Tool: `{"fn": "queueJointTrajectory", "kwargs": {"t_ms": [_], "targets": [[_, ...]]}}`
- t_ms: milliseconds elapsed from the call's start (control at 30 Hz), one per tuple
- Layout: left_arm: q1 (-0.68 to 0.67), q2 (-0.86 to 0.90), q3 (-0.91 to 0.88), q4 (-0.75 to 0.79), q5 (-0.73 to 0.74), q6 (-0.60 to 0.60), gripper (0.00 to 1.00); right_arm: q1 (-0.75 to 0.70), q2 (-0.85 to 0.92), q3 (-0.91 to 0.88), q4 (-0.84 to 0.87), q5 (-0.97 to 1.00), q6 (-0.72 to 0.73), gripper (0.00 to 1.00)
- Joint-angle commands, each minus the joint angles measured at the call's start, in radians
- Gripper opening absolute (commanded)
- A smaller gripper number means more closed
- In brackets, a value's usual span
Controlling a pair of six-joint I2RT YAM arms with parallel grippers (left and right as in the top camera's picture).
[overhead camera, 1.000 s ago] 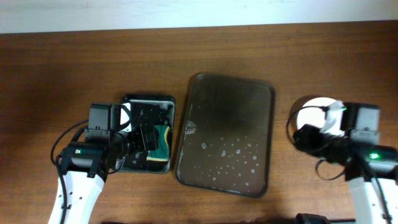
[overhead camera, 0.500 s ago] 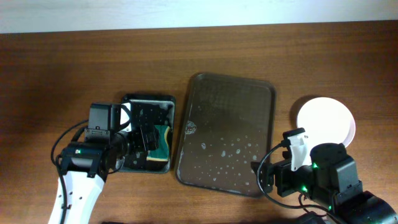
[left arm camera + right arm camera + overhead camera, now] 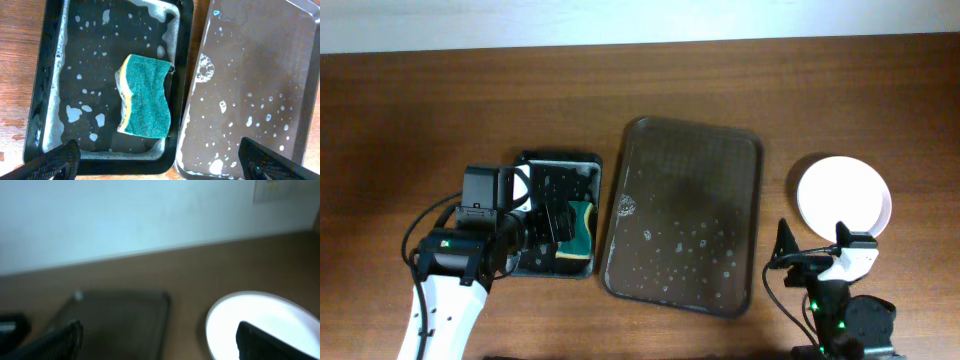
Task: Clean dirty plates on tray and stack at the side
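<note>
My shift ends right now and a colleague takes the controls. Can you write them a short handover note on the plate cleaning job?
Left gripper: open, empty, over the black sponge tray, where the sponge lies among suds.
Right gripper: open, empty, raised near the front edge of the table, apart from the plates.
Tray: no plates on it, only droplets and foam.
Plates: on the table to the right of the tray, a white one on top. How many lie beneath cannot be told.
Done: cleaning and stacking, it seems.
Left: probably only confirming the stack count and parking the arms.
</note>
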Motion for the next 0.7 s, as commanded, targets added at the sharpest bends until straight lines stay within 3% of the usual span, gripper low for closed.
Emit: {"fn": "queueJointTrajectory", "kwargs": {"t_ms": [0,33,100,233,500,600,667], "targets": [[0.003,-0.003,0.014,0.003,0.01,0.009,0.99,-0.01,-0.012,-0.117,0.178,0.0,-0.011,0.99],[0.003,-0.003,0.014,0.003,0.01,0.009,0.99,-0.01,-0.012,-0.189,0.303,0.0,-0.011,0.99],[0.003,-0.003,0.014,0.002,0.01,0.009,0.99,-0.012,-0.012,-0.214,0.35,0.003,-0.011,0.99],[0.003,-0.003,0.014,0.003,0.01,0.009,0.99,-0.016,-0.012,-0.214,0.259,0.001,-0.011,0.99],[0.003,-0.005,0.014,0.002,0.011,0.009,0.99,-0.016,-0.007,-0.214,0.251,0.0,-0.011,0.99],[0.002,-0.137,-0.02,0.011,-0.035,0.009,0.99,-0.016,-0.006,-0.214,0.251,0.0,-0.011,0.99],[0.003,-0.264,-0.081,0.121,-0.116,0.011,0.99,-0.016,-0.006,-0.214,0.251,0.0,-0.011,0.99]]}}
